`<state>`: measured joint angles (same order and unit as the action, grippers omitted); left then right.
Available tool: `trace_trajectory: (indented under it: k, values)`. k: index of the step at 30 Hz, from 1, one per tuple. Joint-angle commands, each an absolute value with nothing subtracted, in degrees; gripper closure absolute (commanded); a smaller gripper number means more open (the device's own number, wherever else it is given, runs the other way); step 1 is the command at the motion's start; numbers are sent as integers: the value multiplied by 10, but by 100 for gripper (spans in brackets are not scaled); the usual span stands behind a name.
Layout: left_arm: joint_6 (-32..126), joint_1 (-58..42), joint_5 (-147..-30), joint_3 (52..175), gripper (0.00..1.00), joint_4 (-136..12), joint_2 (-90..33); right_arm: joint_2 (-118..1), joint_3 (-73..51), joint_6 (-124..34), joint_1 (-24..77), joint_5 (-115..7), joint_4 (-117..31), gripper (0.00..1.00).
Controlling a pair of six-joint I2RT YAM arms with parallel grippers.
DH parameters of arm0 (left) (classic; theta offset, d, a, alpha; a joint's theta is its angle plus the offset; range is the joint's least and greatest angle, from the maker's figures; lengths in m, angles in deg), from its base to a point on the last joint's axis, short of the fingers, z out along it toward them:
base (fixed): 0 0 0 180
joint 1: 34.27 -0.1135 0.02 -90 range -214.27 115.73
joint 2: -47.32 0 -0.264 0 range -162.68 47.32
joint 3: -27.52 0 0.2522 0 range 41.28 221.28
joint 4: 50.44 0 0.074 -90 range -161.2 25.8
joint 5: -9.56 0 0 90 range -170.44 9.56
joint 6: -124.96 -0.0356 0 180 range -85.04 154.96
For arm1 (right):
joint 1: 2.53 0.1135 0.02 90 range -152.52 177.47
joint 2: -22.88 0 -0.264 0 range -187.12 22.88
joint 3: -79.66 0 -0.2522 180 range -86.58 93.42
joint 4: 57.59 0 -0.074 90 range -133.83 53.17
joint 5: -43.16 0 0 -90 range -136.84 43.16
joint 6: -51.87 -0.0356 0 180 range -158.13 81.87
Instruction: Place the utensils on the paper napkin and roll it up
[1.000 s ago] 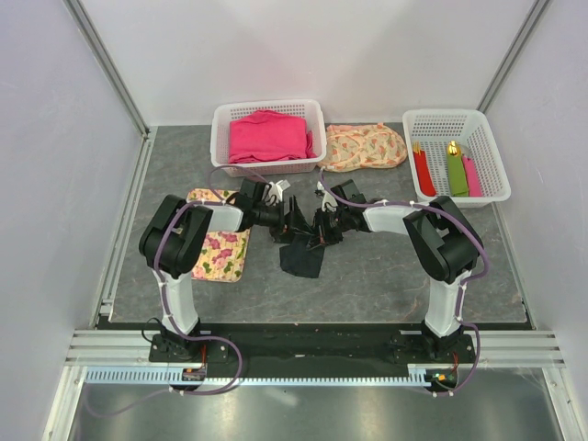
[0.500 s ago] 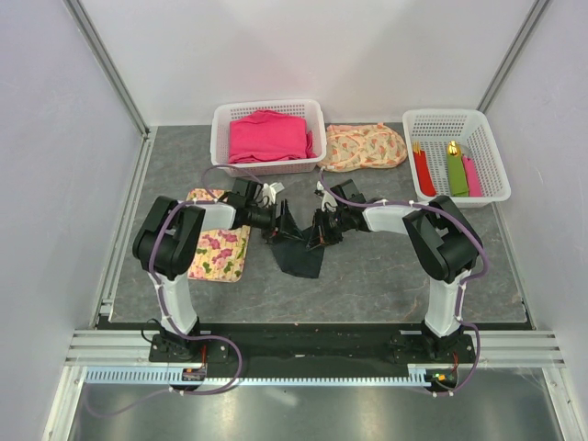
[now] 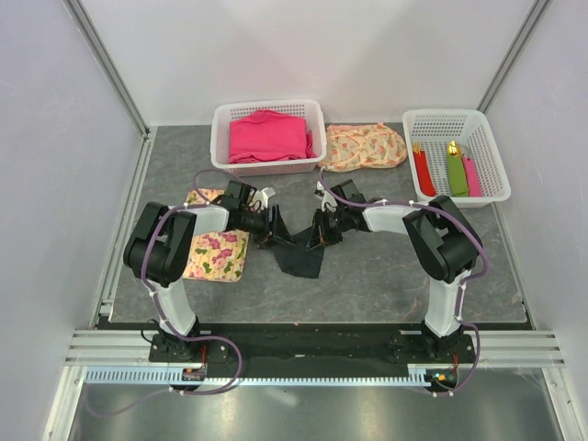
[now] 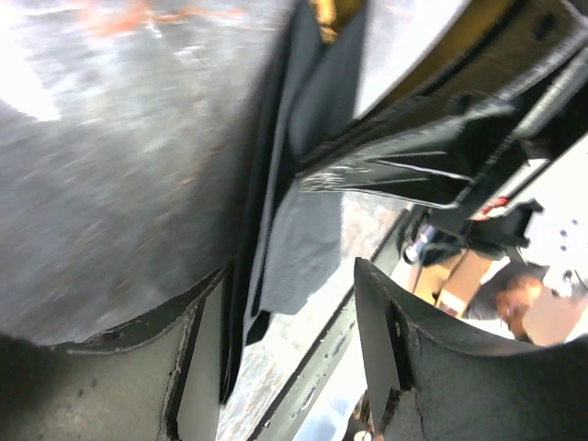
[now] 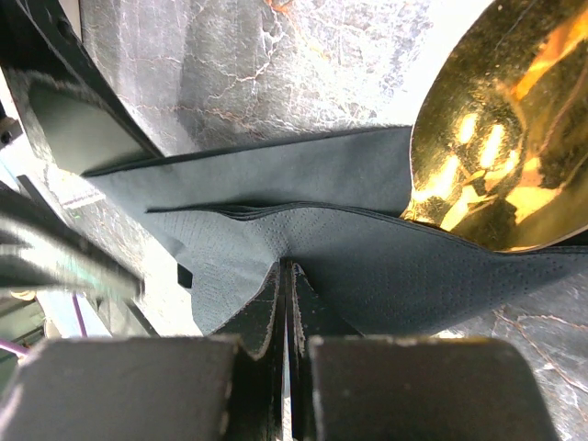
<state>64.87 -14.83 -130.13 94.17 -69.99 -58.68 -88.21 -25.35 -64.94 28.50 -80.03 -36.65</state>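
Observation:
The black paper napkin (image 3: 301, 259) lies crumpled and partly lifted at the table's middle, between both grippers. My right gripper (image 3: 315, 234) is shut on a raised fold of the napkin (image 5: 367, 248), its jaws (image 5: 288, 271) pressed together on the paper. A gold spoon head (image 5: 501, 119) lies on the napkin just beyond that fold; the other utensils are hidden. My left gripper (image 3: 277, 233) is open, and in the left wrist view (image 4: 285, 303) the napkin's layered edge (image 4: 303, 230) hangs between the fingers, close to the left finger (image 4: 197, 367).
A floral mat (image 3: 219, 253) lies under the left arm. At the back stand a white basket (image 3: 220, 138) with pink cloth, a floral cloth (image 3: 365, 145), and a right basket (image 3: 487, 147) with red, green and pink rolls.
My left gripper and elbow have moved left, away from the right gripper, and the napkin's left side has spread out with it. The right gripper has held still.

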Motion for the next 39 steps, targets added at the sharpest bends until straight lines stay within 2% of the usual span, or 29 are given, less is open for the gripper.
trace_trajectory:
  k: [1,5,11,14,15,16,22,32,39]
  values:
    - [629,-155,-1243,941,40,-740,-550,-916,-269,-629,291,-747,-306,100]
    - [626,-155,-1234,942,43,-765,-542,-916,-270,-628,292,-747,-307,100]
    - [640,-155,-1257,937,61,-771,-536,-917,-270,-629,292,-747,-309,100]
    - [642,-148,-1282,943,77,-764,-535,-917,-270,-630,292,-746,-309,100]
    - [642,-147,-1294,948,92,-762,-533,-919,-269,-631,292,-746,-309,100]
    - [646,-145,-1298,952,97,-757,-531,-918,-268,-631,292,-746,-310,100]
    - [696,-116,-1328,971,98,-713,-533,-920,-267,-635,292,-745,-312,100]
    - [848,-60,-1297,937,98,-556,-584,-914,-273,-649,292,-743,-314,100]
    - [835,-49,-1248,937,98,-592,-609,-907,-273,-656,293,-742,-316,100]
